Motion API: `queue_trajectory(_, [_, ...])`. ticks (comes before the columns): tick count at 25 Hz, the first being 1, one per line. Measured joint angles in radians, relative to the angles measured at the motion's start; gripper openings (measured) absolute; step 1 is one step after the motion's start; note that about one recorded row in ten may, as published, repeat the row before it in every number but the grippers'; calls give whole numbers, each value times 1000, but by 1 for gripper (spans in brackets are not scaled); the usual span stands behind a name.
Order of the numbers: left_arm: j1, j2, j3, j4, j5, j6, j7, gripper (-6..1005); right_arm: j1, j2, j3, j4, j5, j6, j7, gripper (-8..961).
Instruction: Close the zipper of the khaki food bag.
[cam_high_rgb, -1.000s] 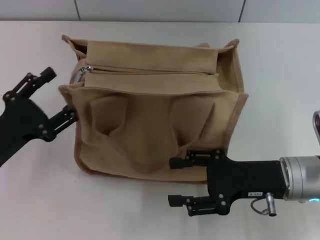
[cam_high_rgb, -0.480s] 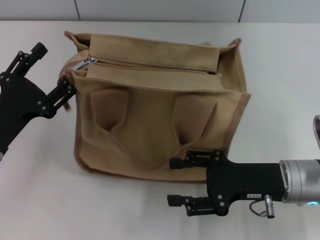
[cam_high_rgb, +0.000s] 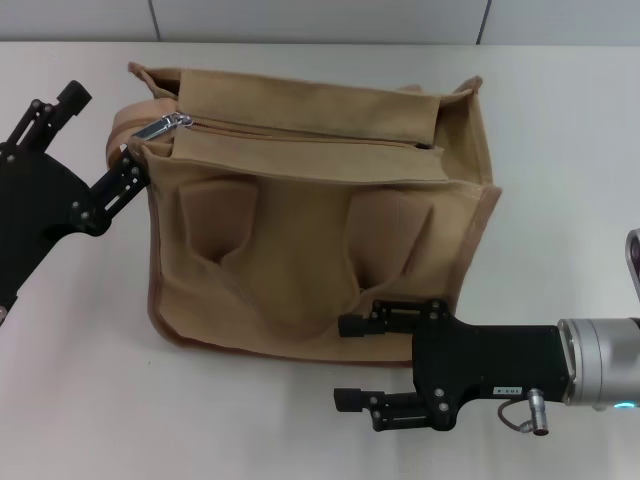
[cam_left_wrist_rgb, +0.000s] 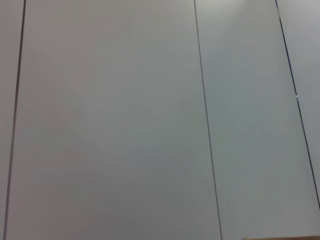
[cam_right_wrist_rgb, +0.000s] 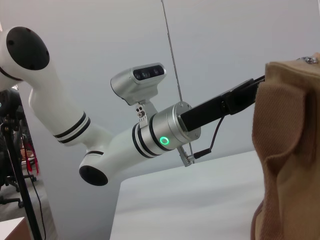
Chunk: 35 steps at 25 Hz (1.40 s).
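Bag (cam_high_rgb: 310, 210) edges meet both spread-fingered grippers: left gripper (cam_high_rgb: 95, 140) beside zipper slider (cam_high_rgb: 160, 128), right gripper (cam_high_rgb: 350, 362) nearside.

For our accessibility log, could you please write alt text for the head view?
A khaki food bag lies on a white table, its zipper slider at its left end. The open left end effector is at that end; the open right end effector is near the front.
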Motion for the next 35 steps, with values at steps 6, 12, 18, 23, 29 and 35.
queue_trajectory(6, [9,0,-4,-3,0,14,1,770,1,0,1,0,0,0,0,735])
queue_trajectory(12, [9,0,-1,-9,0,21,1,617,1,0,1,0,1,0,0,735])
queue_trajectory(18, [9,0,0,-13,3,36,1,274,0,0,1,0,4,0,0,735])
queue_trajectory(23, [9,0,-2,-16,1,62,-8,70,-2,0,-5,3,21,-22,1,735])
queue_trajectory(29, [1,1,-1,-30,3,100,-45,17,-22,-7,19,-5,25,-181,8,735])
queue_trajectory(35, [-24,1,9,-31,10,105,-106,17,-3,-6,101,-12,26,-264,80,735])
